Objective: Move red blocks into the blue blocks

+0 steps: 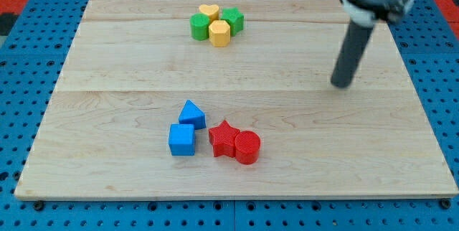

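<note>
A red star block [223,138] and a red cylinder [247,147] sit touching each other at the lower middle of the wooden board [107,116]. Just left of the star are a blue cube [181,140] and a blue triangular block [191,114]; a narrow gap separates the star from the cube. My tip [342,85] is at the view's right, well above and to the right of the red blocks, touching none.
At the view's top stands a cluster: a yellow heart [209,11], a yellow hexagonal block [219,34], a green cylinder [200,26] and a green block [233,20]. A blue pegboard [29,59] surrounds the board.
</note>
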